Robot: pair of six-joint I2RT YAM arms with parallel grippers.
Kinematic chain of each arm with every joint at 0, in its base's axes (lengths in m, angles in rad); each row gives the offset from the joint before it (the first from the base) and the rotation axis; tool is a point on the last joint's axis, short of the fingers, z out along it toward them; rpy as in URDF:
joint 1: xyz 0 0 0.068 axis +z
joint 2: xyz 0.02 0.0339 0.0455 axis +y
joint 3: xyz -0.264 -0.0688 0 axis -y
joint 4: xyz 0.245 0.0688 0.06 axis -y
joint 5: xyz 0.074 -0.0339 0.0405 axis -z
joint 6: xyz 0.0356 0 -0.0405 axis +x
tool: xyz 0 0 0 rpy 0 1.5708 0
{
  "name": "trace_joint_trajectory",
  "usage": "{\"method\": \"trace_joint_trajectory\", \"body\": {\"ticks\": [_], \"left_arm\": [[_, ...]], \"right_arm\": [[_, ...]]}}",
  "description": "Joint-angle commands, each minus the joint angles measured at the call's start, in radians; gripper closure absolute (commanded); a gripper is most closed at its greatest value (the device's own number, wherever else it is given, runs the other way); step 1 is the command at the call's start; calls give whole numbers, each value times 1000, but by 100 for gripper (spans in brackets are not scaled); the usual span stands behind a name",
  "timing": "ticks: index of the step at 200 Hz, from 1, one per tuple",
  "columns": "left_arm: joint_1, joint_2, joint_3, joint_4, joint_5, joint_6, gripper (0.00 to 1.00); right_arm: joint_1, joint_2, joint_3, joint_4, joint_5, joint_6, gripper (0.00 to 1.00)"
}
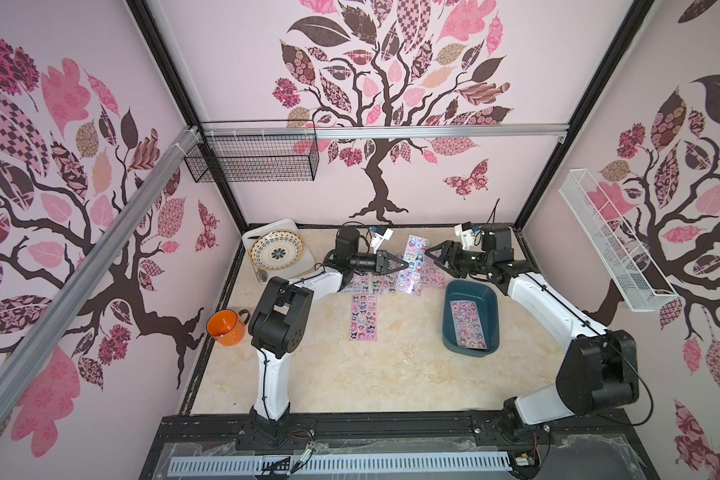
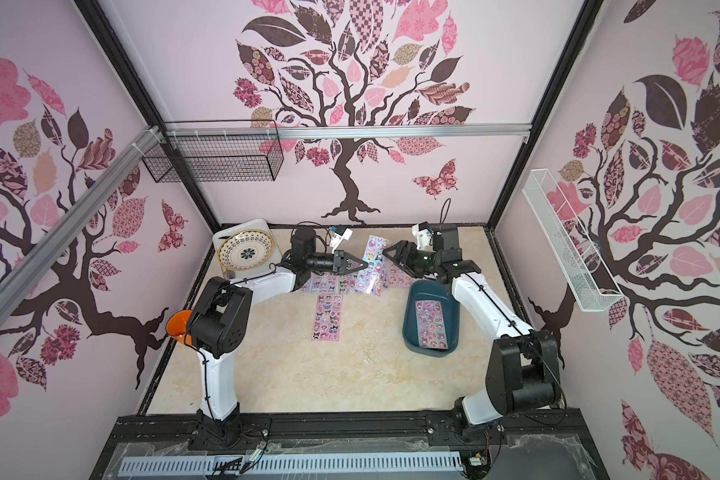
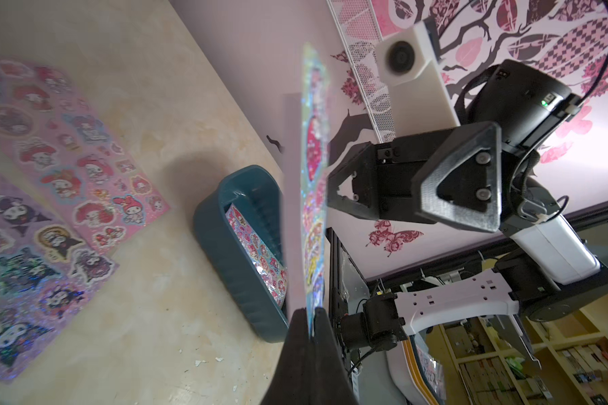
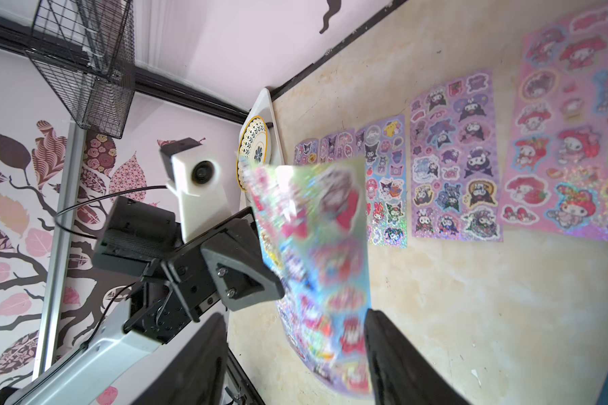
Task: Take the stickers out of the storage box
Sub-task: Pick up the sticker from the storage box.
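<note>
My left gripper (image 1: 408, 262) (image 3: 311, 312) is shut on the edge of one holographic sheet of stickers (image 1: 413, 249) (image 3: 315, 157), which stands upright in the air. My right gripper (image 1: 432, 257) (image 4: 293, 315) is open just beside that sheet (image 4: 316, 245), both fingers on the same side without pinching it. The teal storage box (image 1: 449, 307) (image 2: 408, 324) (image 3: 218, 245) lies to the right on the table, below the right arm, with one sheet (image 1: 468, 322) (image 3: 257, 252) flat inside. Several other sheets (image 1: 364, 318) (image 4: 453, 164) lie spread on the table under and in front of the left gripper.
A white tray (image 1: 304, 266) with a patterned plate (image 1: 276, 250) sits at the back left corner. An orange mug (image 1: 225, 328) stands by the left wall. A black wire basket (image 1: 254, 156) and a white one (image 1: 612, 245) hang on the walls.
</note>
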Motion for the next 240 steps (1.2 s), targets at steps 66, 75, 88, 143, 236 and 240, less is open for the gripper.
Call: {"method": "trace_joint_trajectory", "body": {"ticks": [66, 75, 88, 143, 236, 240], "left_arm": [[84, 48, -59, 646, -49, -538, 100], [84, 55, -52, 656, -54, -566, 100], [81, 56, -46, 655, -56, -572, 100], [73, 36, -61, 655, -39, -577, 100], [73, -2, -74, 655, -41, -590, 100], [73, -4, -75, 656, -42, -591, 100]], "right_arm": [[46, 132, -78, 613, -157, 303, 17], [66, 152, -61, 637, -162, 312, 16], [94, 178, -40, 663, -166, 319, 14], [120, 259, -14, 718, -168, 352, 13], [125, 283, 13, 667, -197, 327, 6], [125, 290, 15, 667, -198, 326, 6]]}}
